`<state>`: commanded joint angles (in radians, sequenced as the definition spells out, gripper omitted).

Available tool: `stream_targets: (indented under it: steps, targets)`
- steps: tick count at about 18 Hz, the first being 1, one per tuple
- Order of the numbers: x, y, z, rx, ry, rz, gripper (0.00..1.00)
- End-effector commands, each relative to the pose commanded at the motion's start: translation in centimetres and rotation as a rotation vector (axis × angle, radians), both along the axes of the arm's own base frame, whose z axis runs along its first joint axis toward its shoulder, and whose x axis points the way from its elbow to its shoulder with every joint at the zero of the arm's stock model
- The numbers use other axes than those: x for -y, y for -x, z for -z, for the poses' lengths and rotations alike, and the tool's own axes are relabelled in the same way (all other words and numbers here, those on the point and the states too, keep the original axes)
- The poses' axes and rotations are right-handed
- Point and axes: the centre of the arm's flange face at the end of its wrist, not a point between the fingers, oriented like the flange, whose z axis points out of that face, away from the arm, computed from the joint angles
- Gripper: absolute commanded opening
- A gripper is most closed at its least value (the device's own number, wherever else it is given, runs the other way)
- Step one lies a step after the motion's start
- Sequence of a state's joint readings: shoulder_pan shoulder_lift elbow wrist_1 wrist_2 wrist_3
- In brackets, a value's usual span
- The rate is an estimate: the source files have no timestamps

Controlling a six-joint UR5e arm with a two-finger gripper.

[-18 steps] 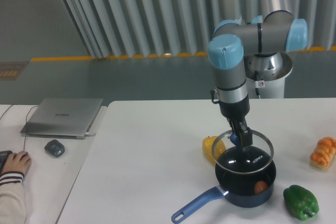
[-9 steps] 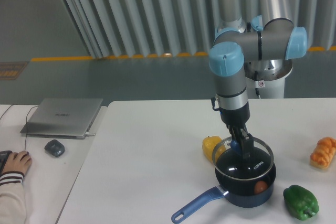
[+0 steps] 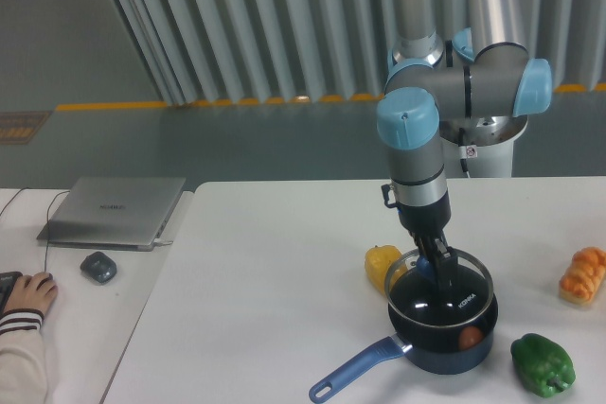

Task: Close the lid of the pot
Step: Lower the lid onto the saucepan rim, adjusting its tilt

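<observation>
My gripper (image 3: 436, 267) is clamped on the blue knob of the pot lid (image 3: 445, 292), holding it slightly tilted directly over the pot (image 3: 437, 342), lower right of frame. A red item (image 3: 470, 337) sits inside the pot.

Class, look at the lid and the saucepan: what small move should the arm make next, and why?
Probably lower a touch more, then release. The hand grips the knob of the pot lid, which looks almost level over the pot but possibly not fully seated on its rim.
</observation>
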<state>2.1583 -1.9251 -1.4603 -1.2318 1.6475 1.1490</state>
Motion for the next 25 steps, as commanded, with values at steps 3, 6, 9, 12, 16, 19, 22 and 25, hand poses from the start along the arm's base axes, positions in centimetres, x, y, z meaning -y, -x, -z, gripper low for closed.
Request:
stream_targets:
  steps: [3,6,9,12,16,19,22,25]
  targets:
    - [-0.2,0.0,0.4,0.004,0.0,-0.035,0.47]
    - [-0.6,0.2,0.3,0.002,-0.008,-0.046,0.47]
    - [-0.7,0.1,0.3,0.002,-0.008,-0.042,0.47]
    - [-0.7,0.1,0.6,0.005,-0.004,-0.042,0.47]
    - [-0.8,0.3,0.9,-0.001,0.001,-0.046,0.47]
    - [-1.1,-0.1,1.7,-0.021,0.039,-0.038,0.47]
    - [-1.3,-0.5,1.7,-0.016,0.032,-0.064,0.47]
    - [-1.4,-0.6,1.7,-0.015,0.029,-0.067,0.47]
